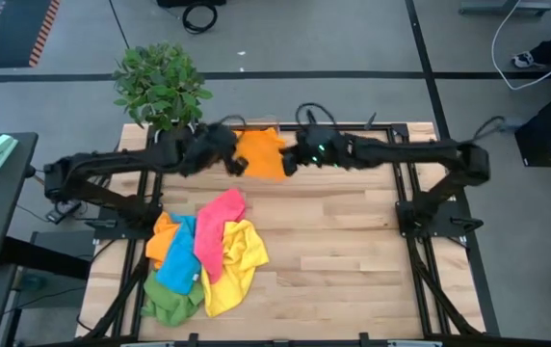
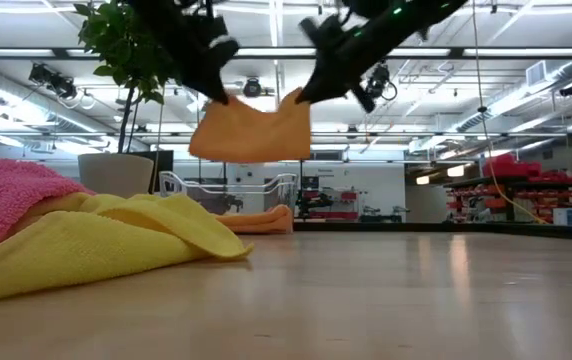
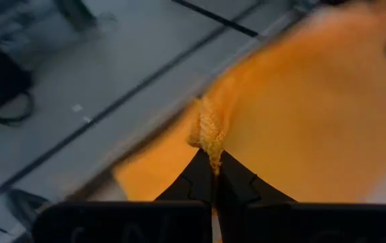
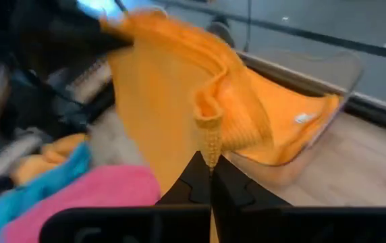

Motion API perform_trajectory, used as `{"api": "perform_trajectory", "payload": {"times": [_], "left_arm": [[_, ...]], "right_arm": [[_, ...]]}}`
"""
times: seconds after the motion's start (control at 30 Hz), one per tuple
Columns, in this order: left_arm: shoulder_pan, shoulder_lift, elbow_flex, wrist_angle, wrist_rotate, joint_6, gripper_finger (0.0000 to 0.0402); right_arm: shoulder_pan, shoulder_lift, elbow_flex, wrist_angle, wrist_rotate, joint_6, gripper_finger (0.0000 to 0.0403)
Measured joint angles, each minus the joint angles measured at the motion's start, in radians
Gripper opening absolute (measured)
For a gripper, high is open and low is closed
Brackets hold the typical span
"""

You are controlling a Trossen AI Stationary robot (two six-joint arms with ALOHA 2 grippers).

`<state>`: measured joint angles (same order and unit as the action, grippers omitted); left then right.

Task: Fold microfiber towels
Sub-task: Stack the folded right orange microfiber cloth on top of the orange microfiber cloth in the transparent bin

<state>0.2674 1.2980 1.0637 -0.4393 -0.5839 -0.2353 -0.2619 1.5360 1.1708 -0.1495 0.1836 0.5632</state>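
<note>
You see the left gripper [image 1: 235, 164] and the right gripper [image 1: 290, 162] each closed on one top corner of the orange towel [image 1: 261, 152], hanging above the worktop [image 1: 353, 251] at 12 o'clock, with the towel pile [image 1: 203, 255] at 7 o'clock.

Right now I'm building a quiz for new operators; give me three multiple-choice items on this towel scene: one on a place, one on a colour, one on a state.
1. Where is the heap of loose towels?
A. near edge, left half of the table
B. far right corner
C. on the floor

2. What colour is the lifted towel?
A. blue
B. orange
C. green

3. How is that towel held?
A. draped over one arm
B. pinched by both grippers
C. lying flat

Answers:
1 A: the heap lies there on the table.
2 B: orange towel.
3 B: left gripper and right gripper each clamp a corner.
</note>
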Motion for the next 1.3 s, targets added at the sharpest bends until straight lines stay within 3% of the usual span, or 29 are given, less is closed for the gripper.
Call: {"api": "perform_trajectory", "payload": {"times": [0.2,0.47,0.83,1.3], "left_arm": [[0.192,0.038,-0.004,-0.083,0.079,0.068,0.0008],[0.321,0.132,-0.011,-0.07,0.141,0.148,0.0008],[0.376,0.281,-0.01,0.034,0.189,0.181,0.0008],[0.424,0.311,-0.009,0.11,0.193,0.2,0.0008]], "right_arm": [[-0.106,0.222,0.208,-0.029,-0.06,-0.082,0.0],[-0.186,0.386,0.345,-0.072,-0.131,-0.098,0.0],[-0.238,0.455,0.359,-0.057,-0.14,-0.103,0.0],[-0.28,0.499,0.361,0.0,-0.165,-0.107,0.0005]]}}
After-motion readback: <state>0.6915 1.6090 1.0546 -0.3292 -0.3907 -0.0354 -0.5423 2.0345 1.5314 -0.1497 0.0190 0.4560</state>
